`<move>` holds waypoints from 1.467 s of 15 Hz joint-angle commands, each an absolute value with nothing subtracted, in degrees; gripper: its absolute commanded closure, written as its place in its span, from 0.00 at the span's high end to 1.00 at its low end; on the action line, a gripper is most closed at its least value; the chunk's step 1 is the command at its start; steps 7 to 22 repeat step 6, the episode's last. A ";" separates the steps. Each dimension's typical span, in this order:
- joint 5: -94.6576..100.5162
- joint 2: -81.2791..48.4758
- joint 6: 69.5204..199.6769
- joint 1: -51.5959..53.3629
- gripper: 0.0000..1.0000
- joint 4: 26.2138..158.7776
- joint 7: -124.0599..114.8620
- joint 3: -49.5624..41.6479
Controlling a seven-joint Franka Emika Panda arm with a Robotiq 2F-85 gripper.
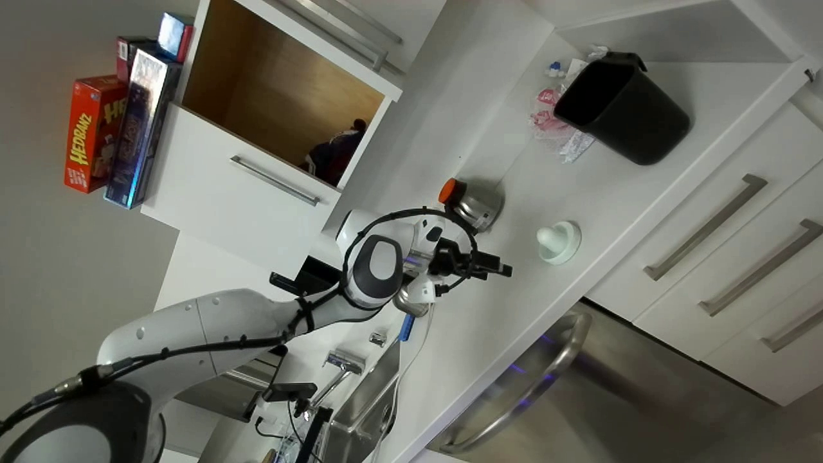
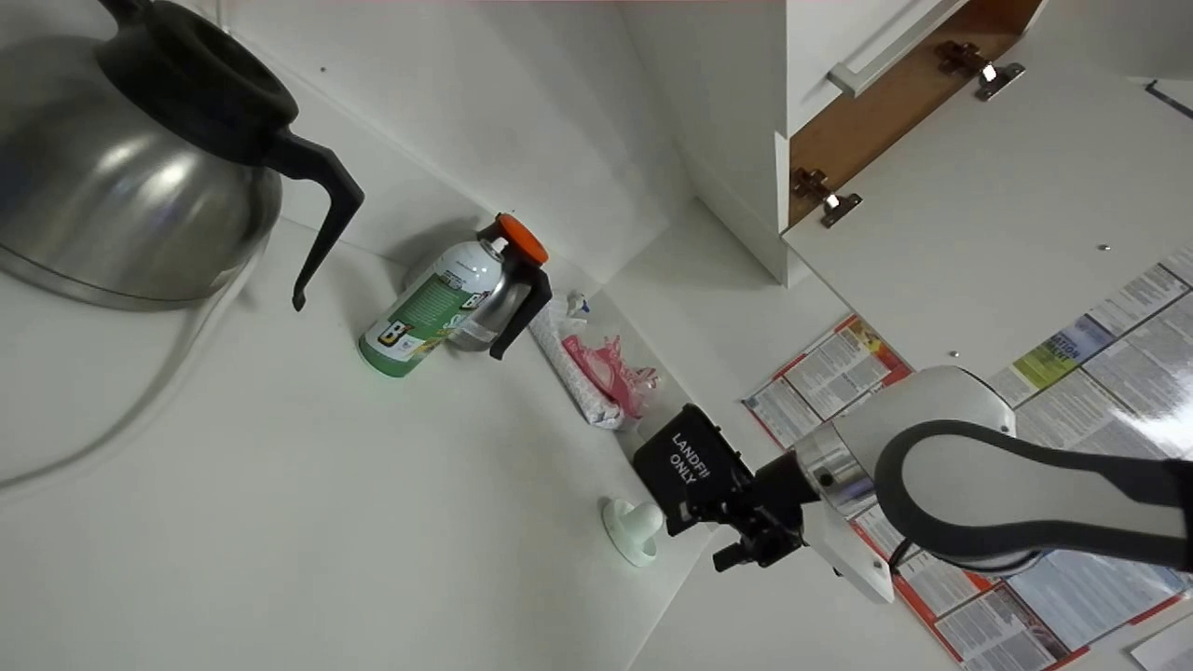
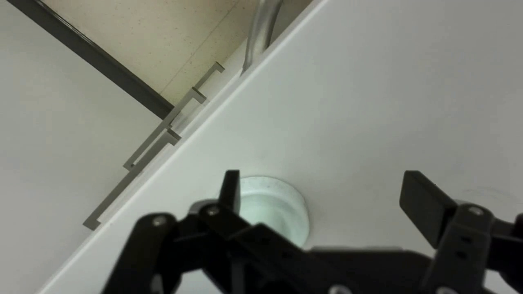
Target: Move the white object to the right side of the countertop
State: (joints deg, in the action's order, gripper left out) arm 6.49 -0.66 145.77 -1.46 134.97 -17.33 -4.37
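The white object (image 1: 558, 242) is a small round pale-green-white piece with a rounded knob rising from a dished base. It stands on the white countertop (image 1: 488, 321) near the front edge. It also shows in an exterior view (image 2: 634, 531) near the black bin. My gripper (image 1: 506, 269) is open and empty, above the counter and apart from the object. In the wrist view my gripper (image 3: 320, 183) has its fingers wide apart. The white object (image 3: 282, 204) lies below, towards the left finger, which partly covers it. The space between the fingers holds nothing.
A black bin (image 1: 627, 109) stands near the counter's end, beside a pinkish plastic bag (image 1: 546, 122). A steel carafe with an orange lid (image 1: 477, 204) stands near the back wall. A green spray can (image 2: 429, 308) and a large carafe (image 2: 140, 177) stand along the counter. A sink (image 1: 360, 399) is set in.
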 commanded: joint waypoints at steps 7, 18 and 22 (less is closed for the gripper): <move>9.42 7.58 145.53 -2.76 1.00 141.76 -22.98 -1.91; 9.42 7.58 145.53 -2.76 1.00 141.76 -22.98 -1.91; 9.42 7.58 145.53 -2.76 1.00 141.76 -22.98 -1.91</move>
